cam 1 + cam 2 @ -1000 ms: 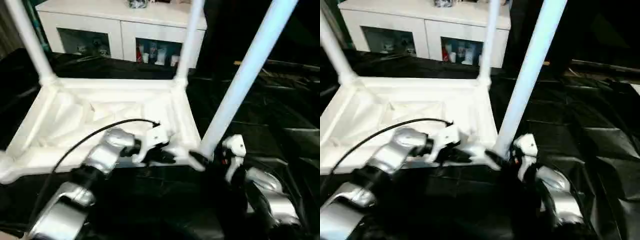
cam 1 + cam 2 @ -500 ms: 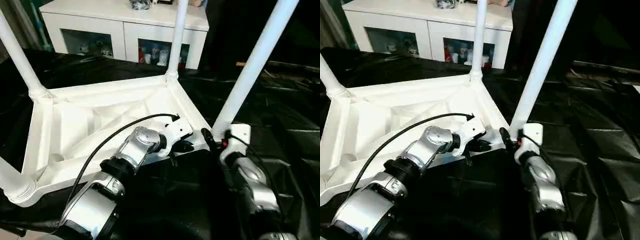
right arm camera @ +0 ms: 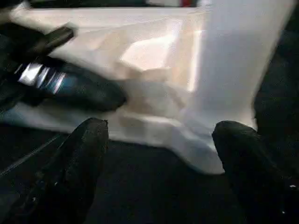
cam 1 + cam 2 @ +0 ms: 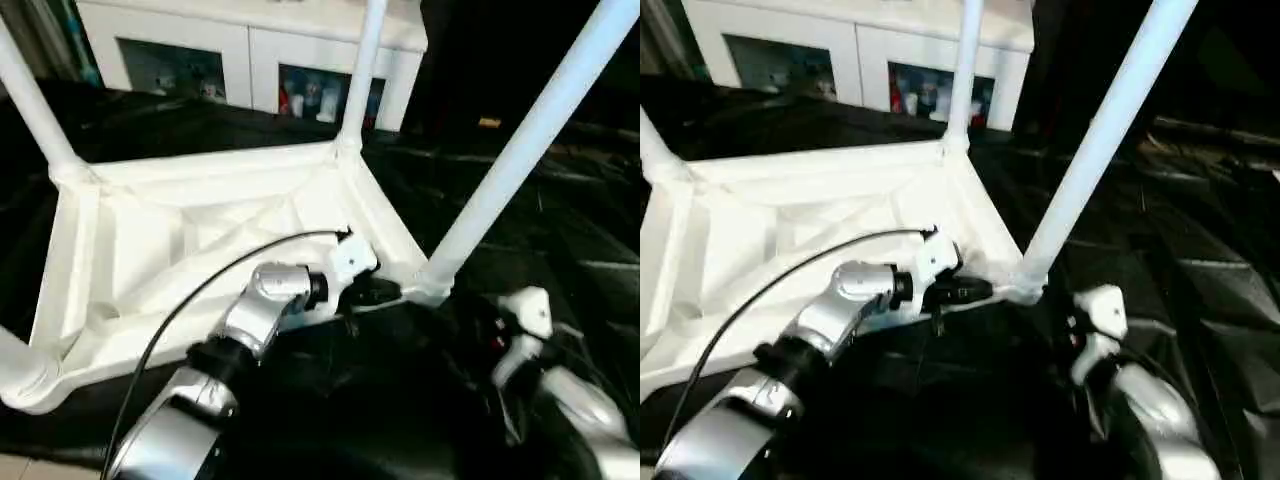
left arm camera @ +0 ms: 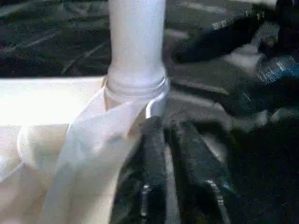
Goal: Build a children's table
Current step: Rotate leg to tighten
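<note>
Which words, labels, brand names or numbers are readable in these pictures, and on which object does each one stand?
No text can be read.
Children's table: plain white, no label seen.
White cabinet: the items behind its glass doors are too blurred to read.
Black cloth: no print seen.
Left gripper and right gripper: no readable marking.

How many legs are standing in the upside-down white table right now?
4: far left corner, far right corner, near right corner by the left gripper, and near left corner, cut off by the picture's edge.
</note>
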{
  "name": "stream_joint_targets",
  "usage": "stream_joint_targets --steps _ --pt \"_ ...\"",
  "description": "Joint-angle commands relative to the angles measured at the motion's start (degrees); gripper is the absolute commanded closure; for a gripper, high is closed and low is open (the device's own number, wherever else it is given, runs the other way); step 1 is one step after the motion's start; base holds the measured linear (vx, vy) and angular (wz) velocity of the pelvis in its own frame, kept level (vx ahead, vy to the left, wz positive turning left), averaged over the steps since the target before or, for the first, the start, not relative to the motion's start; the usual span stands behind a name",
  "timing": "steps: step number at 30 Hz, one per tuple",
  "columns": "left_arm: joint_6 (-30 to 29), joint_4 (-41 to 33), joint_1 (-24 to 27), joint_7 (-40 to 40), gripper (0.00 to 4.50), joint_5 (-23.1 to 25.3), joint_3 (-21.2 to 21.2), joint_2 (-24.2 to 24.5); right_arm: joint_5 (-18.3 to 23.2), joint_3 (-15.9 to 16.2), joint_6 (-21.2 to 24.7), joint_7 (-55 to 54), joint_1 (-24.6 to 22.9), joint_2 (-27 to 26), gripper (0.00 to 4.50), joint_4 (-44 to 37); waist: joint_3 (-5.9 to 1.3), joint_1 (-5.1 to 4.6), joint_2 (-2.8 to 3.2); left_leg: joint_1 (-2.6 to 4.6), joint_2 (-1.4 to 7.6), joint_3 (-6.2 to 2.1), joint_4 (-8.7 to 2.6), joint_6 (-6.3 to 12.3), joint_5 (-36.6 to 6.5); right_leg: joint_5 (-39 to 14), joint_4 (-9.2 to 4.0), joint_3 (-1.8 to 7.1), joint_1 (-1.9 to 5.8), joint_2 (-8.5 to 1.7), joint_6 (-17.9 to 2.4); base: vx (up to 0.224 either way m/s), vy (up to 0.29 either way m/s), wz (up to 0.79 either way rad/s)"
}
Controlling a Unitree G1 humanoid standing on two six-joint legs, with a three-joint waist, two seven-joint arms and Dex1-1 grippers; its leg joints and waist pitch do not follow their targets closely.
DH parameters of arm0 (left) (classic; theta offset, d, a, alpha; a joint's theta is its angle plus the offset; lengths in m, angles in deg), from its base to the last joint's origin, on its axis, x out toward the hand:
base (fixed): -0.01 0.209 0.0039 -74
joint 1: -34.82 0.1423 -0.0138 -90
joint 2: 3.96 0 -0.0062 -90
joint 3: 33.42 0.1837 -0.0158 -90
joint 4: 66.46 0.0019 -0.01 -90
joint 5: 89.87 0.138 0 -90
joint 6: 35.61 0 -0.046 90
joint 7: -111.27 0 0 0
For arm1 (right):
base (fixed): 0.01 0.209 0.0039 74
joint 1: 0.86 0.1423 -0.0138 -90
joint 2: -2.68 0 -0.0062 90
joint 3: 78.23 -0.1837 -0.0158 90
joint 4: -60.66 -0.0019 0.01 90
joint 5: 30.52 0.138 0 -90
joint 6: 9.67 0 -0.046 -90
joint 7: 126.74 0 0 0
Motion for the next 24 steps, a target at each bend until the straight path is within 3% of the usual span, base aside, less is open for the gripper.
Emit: stream_joint_targets --steps 1,3,4,5,8,11,13,14,15,17,18,20,22,24 --pt "-3.6 -5.7 1.5 -1.9 3.68 -1.2 -0.6 1.6 1.6 0.1 2.2 2.0 -1.6 1.9 0.62 -4.2 -2.17 0.08 -0.66 0.52 3.0 -1.05 -3.6 7.03 -11.2 -5.4 -3.79 2.22 2.61 -3.2 -13.0 0.0 0.0 0.0" --pt "-6.8 -10.5 2.9 -2.8 3.64 -2.3 -1.0 3.4 3.0 0.4 3.8 2.7 -2.7 2.7 0.62 -6.9 -1.81 -0.03 -0.69 0.64 3.25 -1.31 -4.02 5.36 -13.3 -11.0 -4.08 2.28 2.55 -3.31 -11.6 0.0 0.0 0.0" --pt "-8.1 -12.5 3.6 -3.0 3.34 -2.6 -1.2 4.2 3.4 0.5 4.2 2.6 -2.7 2.6 0.62 -7.5 -1.36 -0.31 -0.99 0.65 3.23 -1.34 -4.19 4.53 -14.9 -14.6 -4.46 2.31 2.13 -3.22 -10.5 0.0 0.0 0.0" --pt "-9.6 -15.1 4.5 -3.5 3.34 -3.0 -1.4 5.4 3.6 0.8 4.7 2.1 -2.4 2.2 0.62 -8.1 -1.39 -0.47 -0.86 0.95 3.32 -1.41 -4.33 3.41 -15.9 -16.7 -4.66 2.36 1.87 -3.22 -9.8 0.0 0.0 0.0" --pt "-15.5 -23.2 8.2 -5.7 3.15 -3.2 -0.9 10.6 2.0 2.8 4.9 0.2 0.3 -0.9 0.62 -6.6 -1.04 -0.72 -1.28 0.82 3.21 -1.52 -4.54 2.24 -15.3 -16.9 -4.52 2.41 1.62 -3.12 -9.1 0.0 0.0 0.0" --pt "-20.9 -30.2 11.2 -7.5 2.87 -2.7 -0.2 15.6 0.6 4.8 4.9 -1.8 3.6 -3.7 0.62 -4.2 -0.99 -1.35 -0.95 0.94 3.16 -1.46 -4.61 1.4 -13.6 -13.3 -4.09 2.43 1.48 -2.78 -9.8 0.0 0.0 0.0" --pt "-23.0 -32.9 12.4 -8.0 2.8 -2.4 0.0 17.5 0.0 5.4 4.7 -2.7 5.0 -4.9 0.62 -3.0 -1.07 -1.7 -0.71 1.0 3.0 -1.34 -4.44 1.53 -10.1 -7.4 -3.24 2.37 1.71 -2.58 -11.5 0.0 0.0 0.0" --pt "-26.4 -37.8 15.7 -7.5 2.62 -1.2 -0.4 21.0 -1.5 6.1 2.9 -5.4 10.0 -8.7 0.62 3.0 -1.57 -1.51 0.54 1.48 2.97 -1.26 -4.1 1.35 -7.8 -2.3 -2.71 2.38 1.84 -2.53 -12.8 0.0 0.0 0.0" --pt "-26.4 -37.8 15.7 -7.5 2.62 -1.2 -0.4 21.0 -1.5 6.1 2.9 -5.4 10.0 -8.7 0.62 3.0 -1.57 -1.83 0.19 1.37 2.99 -1.3 -4.04 1.32 -6.5 0.3 -2.35 2.23 1.92 -2.53 -13.8 0.0 0.0 0.0" --pt "-28.2 -40.7 17.9 -6.2 2.45 -0.3 -0.6 22.8 -2.9 6.7 1.4 -6.8 14.2 -11.0 0.62 8.0 -1.39 -1.76 0.14 1.39 2.73 -0.98 -3.82 1.89 -5.5 2.0 -2.19 2.31 2.11 -2.46 -14.9 0.0 0.0 0.0" --pt "-28.4 -41.6 19.1 -5.7 2.42 -0.1 -0.8 23.5 -3.4 7.1 0.6 -7.3 15.9 -12.2 0.62 10.2 -1.91 -1.69 0.27 1.28 2.58 -0.91 -3.61 2.1 -3.9 4.0 -1.88 2.33 2.62 -2.55 -15.8 0.0 0.0 0.0" --pt "-28.6 -42.1 20.3 -5.0 2.29 -0.1 -1.2 23.7 -3.8 7.1 -0.3 -8.1 18.0 -13.5 0.62 12.9 -1.99 -1.42 0.55 1.42 2.55 -0.81 -3.48 2.16 -3.6 4.6 -1.76 2.48 2.73 -2.58 -15.9 0.0 0.0 0.0" --pt "-29.0 -42.9 22.0 -3.8 2.03 -0.2 -1.8 24.4 -4.2 6.9 -1.6 -9.4 20.6 -15.4 0.62 16.5 -2.06 -1.63 0.43 1.22 2.46 -0.9 -3.58 1.67 -4.4 3.4 -1.73 2.44 2.92 -2.59 -15.8 0.0 0.0 0.0" --pt "-29.4 -43.2 23.5 -2.1 1.95 0.6 -2.0 25.3 -4.3 5.3 -3.5 -12.3 23.8 -17.4 0.62 21.7 -2.43 -1.52 0.19 1.59 2.54 -0.83 -3.52 0.97 -6.6 -0.1 -1.95 2.54 2.88 -2.7 -15.1 0.0 0.0 0.0"
